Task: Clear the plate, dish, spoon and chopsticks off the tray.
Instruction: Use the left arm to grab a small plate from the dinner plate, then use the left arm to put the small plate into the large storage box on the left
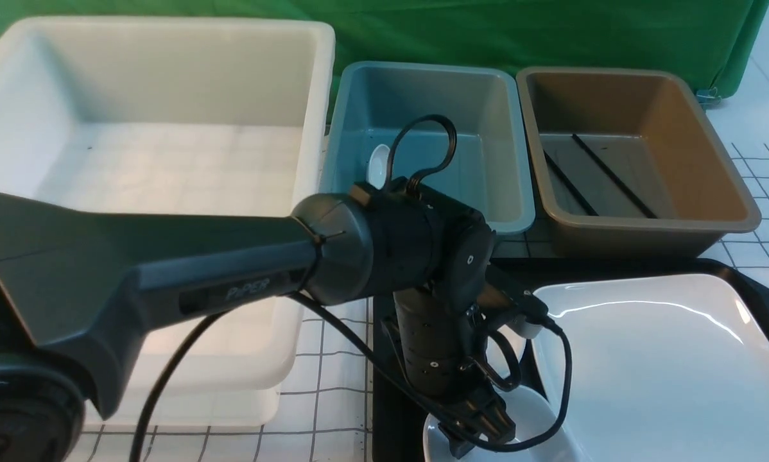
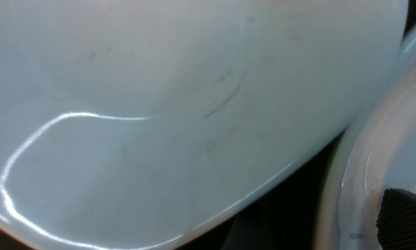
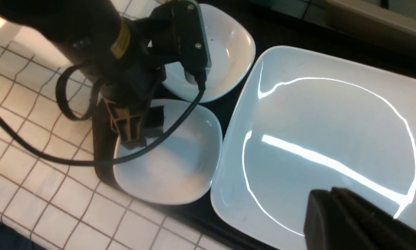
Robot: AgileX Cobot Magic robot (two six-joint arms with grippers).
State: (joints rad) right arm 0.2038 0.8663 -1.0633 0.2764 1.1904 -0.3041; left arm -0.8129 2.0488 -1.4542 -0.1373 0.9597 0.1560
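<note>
Right wrist view gives you the clearest warning: the left gripper (image 3: 138, 128) is down at the rim of the near dish (image 3: 173, 166). Its jaws are parted with nothing pinched between them, and its cable (image 3: 180, 121) hangs across that dish.

Agreed. In the left wrist view you see one ribbed pad (image 2: 402, 222) over white glaze and no partner beside it, so read the gripper as spread. What worries me for you is the glaze: a shallow, glossy rim can squirt out of a closing pinch.

And mind the neighbours. The near dish sits just beside the far dish (image 3: 225, 55) and the plate (image 3: 326, 139), all three on the tray (image 1: 615, 264). If you tilt it on the lift, it may knock either one, or the cable loop may drag.

Watch your other arm too. The right gripper (image 3: 327, 199) hangs over the plate with its fingers pressed together, empty as far as I can tell. Swing the left arm wide and you could brush it.

Farther off you have less to fear. The spoon (image 1: 378, 165) lies in the blue bin (image 1: 423, 83) and the chopsticks (image 1: 613, 176) in the brown bin (image 1: 590, 96), both off the tray. The white bin (image 1: 166, 77) stands at the far left.
</note>
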